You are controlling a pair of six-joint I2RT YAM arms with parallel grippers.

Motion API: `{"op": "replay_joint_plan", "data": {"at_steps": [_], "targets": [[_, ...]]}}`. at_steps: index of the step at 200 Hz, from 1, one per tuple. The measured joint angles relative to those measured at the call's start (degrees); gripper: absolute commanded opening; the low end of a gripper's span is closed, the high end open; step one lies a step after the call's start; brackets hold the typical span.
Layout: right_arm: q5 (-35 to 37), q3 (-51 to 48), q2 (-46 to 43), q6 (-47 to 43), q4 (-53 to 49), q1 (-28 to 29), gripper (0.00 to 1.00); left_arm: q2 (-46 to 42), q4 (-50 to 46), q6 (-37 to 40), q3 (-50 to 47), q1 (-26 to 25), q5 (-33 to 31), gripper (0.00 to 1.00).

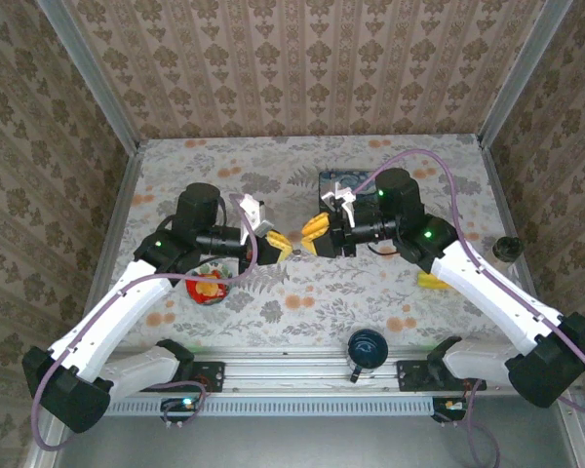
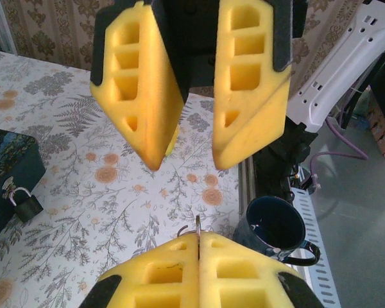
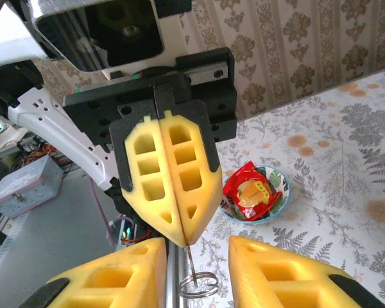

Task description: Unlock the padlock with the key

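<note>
Left end effector (image 3: 183, 239) is clenched on the key (image 3: 190, 262), ring poking out. Right end effector (image 2: 183, 160) sits released, jaws either side of that ring. Padlock (image 2: 22, 203) hangs on the tin (image 2: 6, 160), 8 o'clock in the left wrist view.

Key (image 3: 191, 262) mostly hidden between left fingers (image 3: 145, 179)

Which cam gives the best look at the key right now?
Right wrist. The key sticks out of the left gripper, whose fingertips are shut on it, with its thin shaft and ring in plain sight. Left wrist catches it edge-on, a sliver poking past its own fingers. In top external it is a tiny glint at that gripper's tip.
</note>
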Motion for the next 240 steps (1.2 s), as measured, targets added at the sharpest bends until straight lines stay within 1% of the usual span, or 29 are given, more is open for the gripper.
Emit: {"op": "replay_joint_plan", "data": {"at_steps": [22,43,76,116,172,201,240], "targets": [[-1.22,0.22,1.20,0.28,0.15,0.00,0.28,0.02,0.13,0.00,0.00,0.00,-0.07,0.00],[-1.95,0.31,1.84,0.35,0.15,0.04,0.30,0.02,0.31,-0.02,0.00,0.00,-0.13,0.00],[-2.36,0.37,2.56,0.33,0.13,0.13,0.32,0.02,1.25,-0.04,0.00,0.00,-0.15,0.00],[-2.86,1.38,4.55,-0.17,-0.24,1.27,0.32,0.02,2.58,-0.24,0.00,0.00,-0.17,0.00],[-3.23,1.60,4.63,-1.07,-0.76,1.40,0.31,0.02,3.80,-0.98,-0.02,0.04,-0.50,0.00],[-3.21,1.60,4.63,-1.86,-1.84,1.51,0.29,-0.26,5.38,-2.03,-0.28,0.42,-0.59,0.00],[-3.19,1.60,4.63,-2.05,-2.03,1.51,0.21,-1.01,5.92,-2.89,-0.85,0.79,-0.48,0.00]]}}
